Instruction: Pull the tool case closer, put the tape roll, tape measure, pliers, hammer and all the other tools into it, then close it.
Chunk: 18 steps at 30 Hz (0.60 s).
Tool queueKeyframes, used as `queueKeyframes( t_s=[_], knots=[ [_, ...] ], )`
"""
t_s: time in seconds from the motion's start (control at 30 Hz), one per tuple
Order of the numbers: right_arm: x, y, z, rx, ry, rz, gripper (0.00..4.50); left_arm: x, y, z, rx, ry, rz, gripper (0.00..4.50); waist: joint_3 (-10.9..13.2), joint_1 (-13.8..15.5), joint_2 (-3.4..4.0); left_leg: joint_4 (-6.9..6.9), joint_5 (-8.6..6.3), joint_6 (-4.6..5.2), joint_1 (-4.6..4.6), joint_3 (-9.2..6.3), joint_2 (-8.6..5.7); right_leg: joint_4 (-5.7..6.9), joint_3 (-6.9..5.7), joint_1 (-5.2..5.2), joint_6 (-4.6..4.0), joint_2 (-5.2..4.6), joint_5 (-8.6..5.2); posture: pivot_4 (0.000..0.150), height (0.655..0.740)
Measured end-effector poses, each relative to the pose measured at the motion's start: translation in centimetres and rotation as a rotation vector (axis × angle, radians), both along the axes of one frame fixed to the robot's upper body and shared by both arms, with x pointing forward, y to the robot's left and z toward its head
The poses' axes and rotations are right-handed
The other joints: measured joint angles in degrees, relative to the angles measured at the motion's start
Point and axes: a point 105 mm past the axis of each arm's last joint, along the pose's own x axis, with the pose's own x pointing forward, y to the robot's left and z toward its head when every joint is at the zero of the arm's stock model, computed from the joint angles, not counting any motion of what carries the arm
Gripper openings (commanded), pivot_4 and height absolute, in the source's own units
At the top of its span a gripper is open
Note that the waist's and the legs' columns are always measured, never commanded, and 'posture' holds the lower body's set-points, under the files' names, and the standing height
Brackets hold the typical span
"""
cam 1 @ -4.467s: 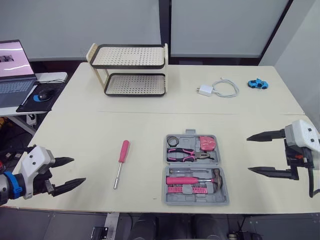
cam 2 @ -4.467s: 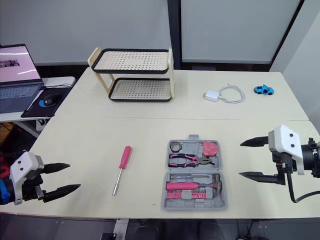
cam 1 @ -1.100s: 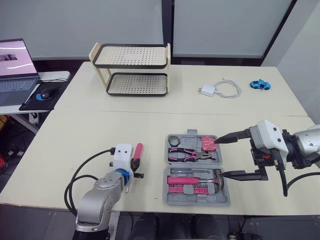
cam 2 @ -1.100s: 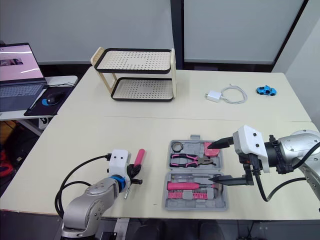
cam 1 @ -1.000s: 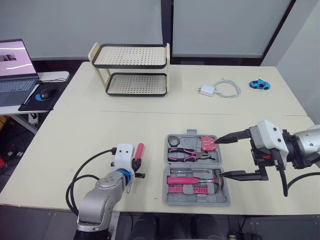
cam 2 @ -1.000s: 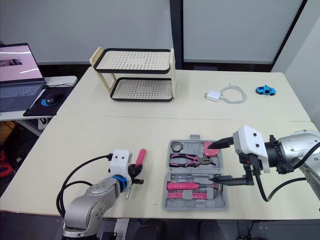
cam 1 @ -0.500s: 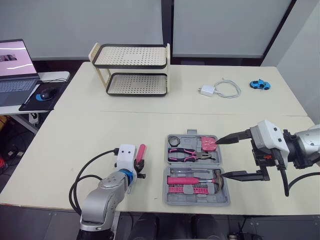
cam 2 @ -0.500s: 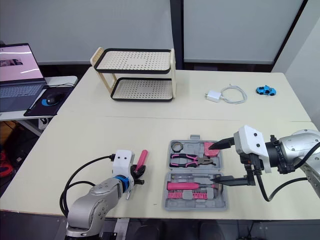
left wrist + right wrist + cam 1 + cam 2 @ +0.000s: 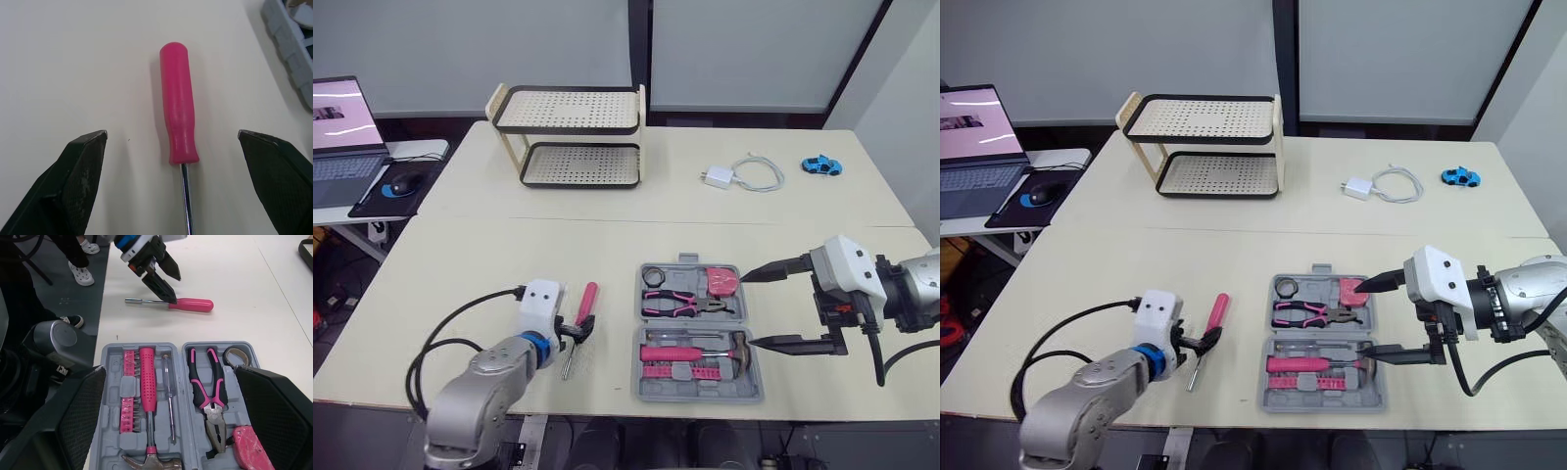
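While one tool lies outside it, case [image 9: 700, 393]: open flat on the table [image 9: 460, 255], near the front edge and right of centre, ready for filling.
Contents: tape roll [image 9: 652, 275], tape measure [image 9: 721, 281] and pliers [image 9: 690, 305] in the far half; hammer [image 9: 695, 351] in the near half, each in its moulded slot.
Screwdriver [image 9: 584, 302]: left of the case, apart from it; likely the last tool to load.
Left gripper [image 9: 172, 135]: fingers spread wide either side of the pink handle, not touching, drawing back from it.
Right gripper [image 9: 747, 311]: spread open at the case's right edge, probably to steady it.
Beyond: rack [image 9: 570, 137], charger [image 9: 716, 176], toy car [image 9: 819, 164], well apart.
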Motion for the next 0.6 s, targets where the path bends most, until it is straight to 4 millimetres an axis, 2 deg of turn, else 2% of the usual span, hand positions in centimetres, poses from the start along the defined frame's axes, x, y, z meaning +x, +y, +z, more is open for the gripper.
queueKeyframes(
  t_s=[0.17,0.3,0.47,0.6],
  knots=[
    [0.3,0.1,0.0,0.022,-0.015,-0.024,4.50,-0.8,1.2,2.4,0.005,-0.065,-0.149,4.47,0.0,0.0,0.01,-0.01,0.00,-0.01,0.00,0.00,0.01,-0.04,0.00,0.00,-0.01,0.00,0.00,0.150,0.7400],
    [0.0,0.5,-0.8,0.039,-0.019,-0.053,4.50,-1.7,1.8,3.6,0.077,-0.136,-0.435,4.47,0.0,0.1,0.10,-0.08,0.01,-0.03,-0.01,0.03,0.00,-0.17,0.01,0.00,-0.02,-0.03,-0.01,0.150,0.7400],
    [-0.1,0.9,-1.7,0.042,-0.032,-0.082,4.50,-1.1,4.0,3.7,0.187,-0.227,-0.611,4.47,0.0,0.1,0.11,-0.09,-0.12,0.19,-0.05,0.01,0.02,-0.25,-0.01,0.00,-0.06,-0.03,0.02,0.150,0.7400],
    [-0.1,1.8,-2.4,0.040,-0.038,-0.095,4.50,0.3,4.9,5.5,0.303,-0.297,-0.797,4.47,0.1,0.1,0.11,-0.09,-0.12,0.19,-0.08,-0.08,0.04,-0.23,-0.09,-0.01,-0.07,-0.02,0.03,0.150,0.7400]
  ],
)
